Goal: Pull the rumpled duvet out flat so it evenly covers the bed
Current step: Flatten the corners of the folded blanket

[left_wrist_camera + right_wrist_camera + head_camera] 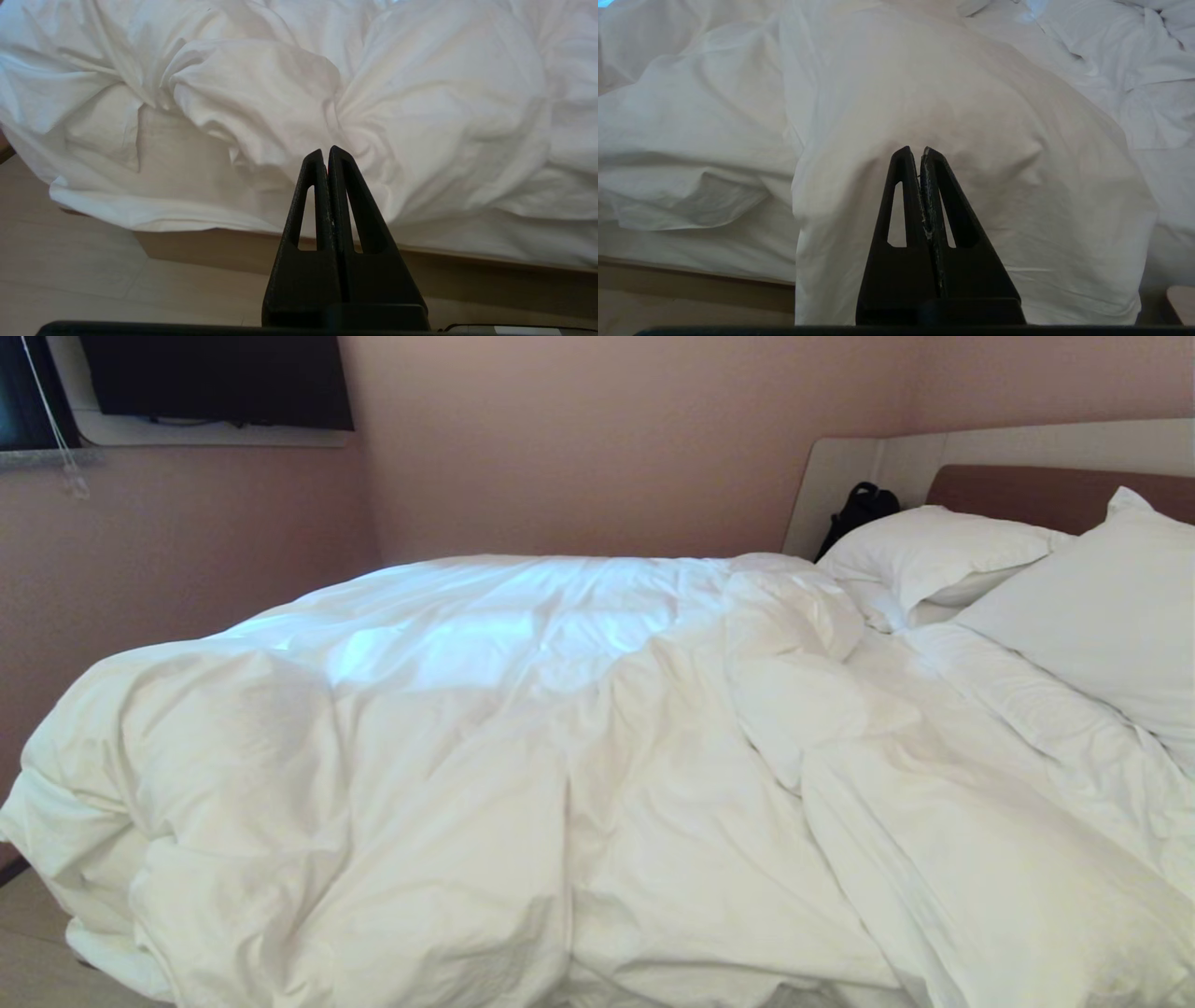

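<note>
Facing you, the duvet [485,756] lies bunched along the bed's [196,242] near edge, ahead of both closed, empty claws, right claw [915,153] nearer than left claw.

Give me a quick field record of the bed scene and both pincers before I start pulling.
duvet: rumpled, bunched toward the foot, hanging over the near edge
bed: headboard on the right in the head view
pillows: two, at the headboard, uncovered
black bag: behind the far pillow, against the headboard
left pincer: shut, empty, facing the duvet's overhang
right pincer: shut, empty, facing a duvet fold
task state: not begun
</note>
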Robot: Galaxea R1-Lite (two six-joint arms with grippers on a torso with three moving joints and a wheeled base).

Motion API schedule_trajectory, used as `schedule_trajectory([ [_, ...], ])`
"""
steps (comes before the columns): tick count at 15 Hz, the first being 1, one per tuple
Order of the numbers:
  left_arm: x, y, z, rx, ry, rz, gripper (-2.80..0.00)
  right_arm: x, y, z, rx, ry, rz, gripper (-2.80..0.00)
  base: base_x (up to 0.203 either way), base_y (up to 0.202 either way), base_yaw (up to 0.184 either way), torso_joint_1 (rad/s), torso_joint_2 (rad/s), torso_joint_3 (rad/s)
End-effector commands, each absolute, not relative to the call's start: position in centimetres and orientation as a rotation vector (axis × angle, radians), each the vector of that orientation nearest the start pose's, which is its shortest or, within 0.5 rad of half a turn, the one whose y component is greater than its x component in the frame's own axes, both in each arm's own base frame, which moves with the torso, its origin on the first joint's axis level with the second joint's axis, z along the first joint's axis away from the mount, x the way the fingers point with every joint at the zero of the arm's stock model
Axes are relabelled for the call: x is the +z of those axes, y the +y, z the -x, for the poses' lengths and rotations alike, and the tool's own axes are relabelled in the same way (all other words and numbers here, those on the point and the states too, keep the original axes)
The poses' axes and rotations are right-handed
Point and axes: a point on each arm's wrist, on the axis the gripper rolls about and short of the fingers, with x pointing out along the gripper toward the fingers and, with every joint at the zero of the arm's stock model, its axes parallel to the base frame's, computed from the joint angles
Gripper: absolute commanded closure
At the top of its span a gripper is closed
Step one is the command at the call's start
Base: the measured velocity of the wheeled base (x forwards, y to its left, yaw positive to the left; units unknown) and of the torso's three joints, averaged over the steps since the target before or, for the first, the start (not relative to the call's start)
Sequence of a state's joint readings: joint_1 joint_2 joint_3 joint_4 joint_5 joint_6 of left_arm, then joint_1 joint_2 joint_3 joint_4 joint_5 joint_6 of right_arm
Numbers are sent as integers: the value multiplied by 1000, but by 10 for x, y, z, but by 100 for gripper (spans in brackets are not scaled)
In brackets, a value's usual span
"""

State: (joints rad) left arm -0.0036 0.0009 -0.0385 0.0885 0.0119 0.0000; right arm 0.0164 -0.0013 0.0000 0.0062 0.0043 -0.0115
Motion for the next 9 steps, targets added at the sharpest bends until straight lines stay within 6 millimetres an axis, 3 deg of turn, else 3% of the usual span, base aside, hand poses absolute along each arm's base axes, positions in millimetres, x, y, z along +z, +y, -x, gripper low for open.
schedule_trajectory([
  [1,77,0,26,9,52,0,0,75,0,23,22,6,11,0,-140,0,1,16,5,-2],
  [5,77,0,26,9,51,1,0,75,0,23,22,6,11,0,-161,-38,0,-2,2,4],
  [9,77,0,26,8,51,-2,0,75,0,23,22,6,11,0,0,0,0,0,0,0],
])
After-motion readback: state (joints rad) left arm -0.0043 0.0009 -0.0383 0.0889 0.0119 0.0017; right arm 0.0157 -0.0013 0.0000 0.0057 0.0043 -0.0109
